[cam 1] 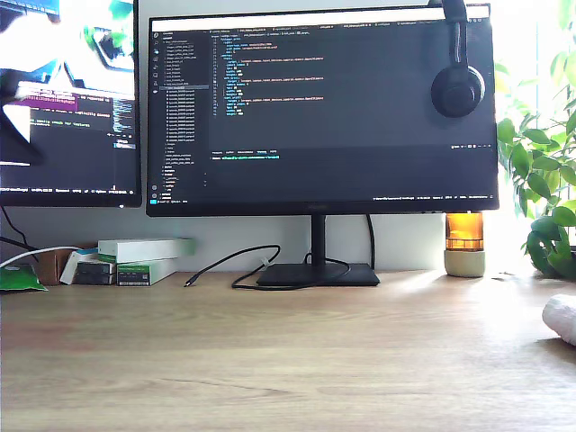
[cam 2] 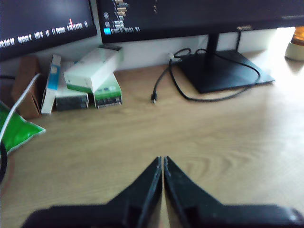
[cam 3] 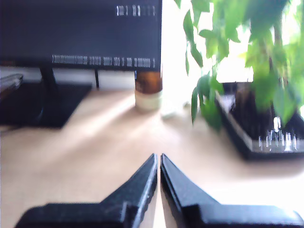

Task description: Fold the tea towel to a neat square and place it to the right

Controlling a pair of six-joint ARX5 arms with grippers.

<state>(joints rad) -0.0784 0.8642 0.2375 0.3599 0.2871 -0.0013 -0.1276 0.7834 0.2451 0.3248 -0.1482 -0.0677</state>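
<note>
The tea towel [cam 1: 562,319] is being shown only as a pale, fluffy bundle at the worktop's [cam 1: 270,360] far edge on the exterior view's right, cut off by the frame. Its long axis and how neatly it is folded cannot be told, and its checks are being washed out by the light.

My first gripper [cam 2: 163,164] is being held over bare wood with its jaws pressed together and nothing between them. It is being pointed toward the white and green boxes [cam 2: 92,71] and the monitor stand [cam 2: 223,69] along the worktop's back edge.

My second gripper [cam 3: 158,161] is likewise being kept closed and empty. It is being aimed at the amber lamp [cam 3: 148,92] and the plant [cam 3: 247,57] — the things standing toward the worktop's back corner on the exterior view's right.

Only part of one gripper is being caught in the exterior view, and the towel is not being seen in either wrist view, so its exact bearing from the jaws cannot be given. Judging from what each camera is facing, the second arm is being taken as the nearer one — the bundle is lying near the plant's side of the worktop, apart from both grippers.
</note>
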